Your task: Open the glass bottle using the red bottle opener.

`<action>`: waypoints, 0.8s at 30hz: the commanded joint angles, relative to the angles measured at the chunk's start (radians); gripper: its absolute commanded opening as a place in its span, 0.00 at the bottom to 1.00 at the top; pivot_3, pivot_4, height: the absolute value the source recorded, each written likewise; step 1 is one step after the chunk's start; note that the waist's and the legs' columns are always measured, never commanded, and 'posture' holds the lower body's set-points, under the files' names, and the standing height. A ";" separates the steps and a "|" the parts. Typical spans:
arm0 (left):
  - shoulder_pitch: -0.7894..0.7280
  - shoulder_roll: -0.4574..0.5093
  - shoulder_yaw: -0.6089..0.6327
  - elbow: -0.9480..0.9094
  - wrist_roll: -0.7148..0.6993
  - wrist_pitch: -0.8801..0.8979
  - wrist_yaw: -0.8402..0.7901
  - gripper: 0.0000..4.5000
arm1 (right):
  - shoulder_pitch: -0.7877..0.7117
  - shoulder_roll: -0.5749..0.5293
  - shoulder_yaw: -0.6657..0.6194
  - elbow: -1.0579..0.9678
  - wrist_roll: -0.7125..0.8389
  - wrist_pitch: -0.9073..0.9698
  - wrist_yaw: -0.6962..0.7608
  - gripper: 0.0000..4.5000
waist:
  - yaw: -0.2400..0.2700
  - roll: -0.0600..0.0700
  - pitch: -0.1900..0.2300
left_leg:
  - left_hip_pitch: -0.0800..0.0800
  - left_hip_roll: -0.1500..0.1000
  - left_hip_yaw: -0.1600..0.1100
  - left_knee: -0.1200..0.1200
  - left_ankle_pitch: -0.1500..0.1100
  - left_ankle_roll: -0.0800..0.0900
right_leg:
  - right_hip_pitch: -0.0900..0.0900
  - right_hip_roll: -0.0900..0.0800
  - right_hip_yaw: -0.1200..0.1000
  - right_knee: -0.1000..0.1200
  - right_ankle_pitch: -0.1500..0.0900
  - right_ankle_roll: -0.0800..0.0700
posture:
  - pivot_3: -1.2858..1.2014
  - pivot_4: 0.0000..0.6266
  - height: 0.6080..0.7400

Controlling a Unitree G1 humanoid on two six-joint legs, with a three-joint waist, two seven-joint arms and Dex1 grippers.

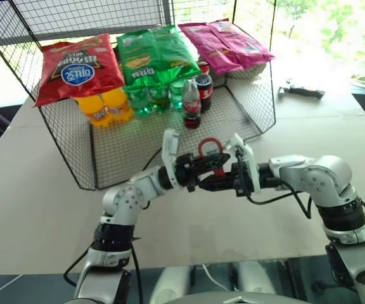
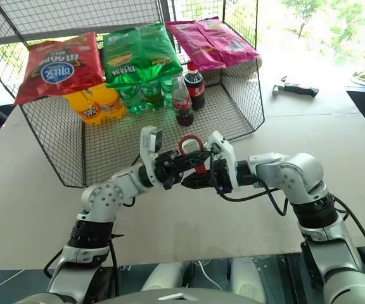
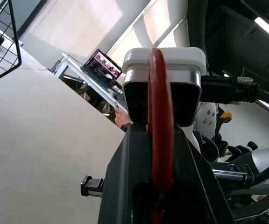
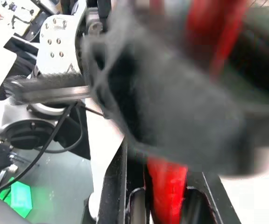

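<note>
Passing the red bottle opener [image 1: 211, 154] from barely open left jaws to clamped right jaws, you risk dropping it.

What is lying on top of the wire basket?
Three snack bags lie across the wire basket's top: red, green, pink. They hide the tops of the orange bottles and green bottles beneath.
</note>
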 commanded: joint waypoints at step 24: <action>-0.072 -0.052 0.077 0.188 0.505 -0.697 0.269 0.94 | 0.407 -0.015 -0.353 -0.159 -0.480 -0.723 -0.381 0.00 | 0.015 -0.001 -0.001 | 0.001 0.000 0.002 0.000 0.000 0.000 | 0.000 0.000 0.001 0.003 0.000 0.000 | 0.52 0.24 1.00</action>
